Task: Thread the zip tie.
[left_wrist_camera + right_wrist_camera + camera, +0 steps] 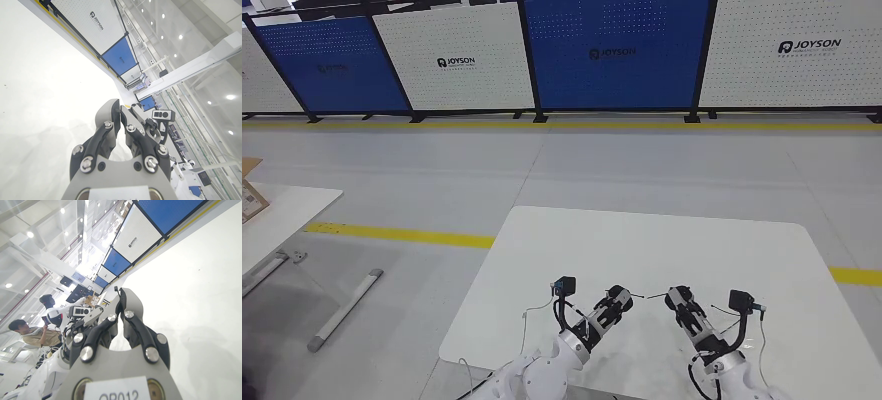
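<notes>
Above the smooth white table (662,240) with rounded corners, the left gripper (621,296) and the right gripper (675,297) face each other tip to tip, just apart. Two thin black plastic zip tie (647,295) ends reach into the gap as fine lines, just short of each other. Each claw has 2 grey metal fingers lined with ribbed black pads, on black linkages with shiny bolts. The left wrist view shows the left claw pinched together on a short black stub of the zip tie (117,109). The right wrist view shows the right claw clamped tight, the zip tie (115,288) sticking its small square head out past the tips.
</notes>
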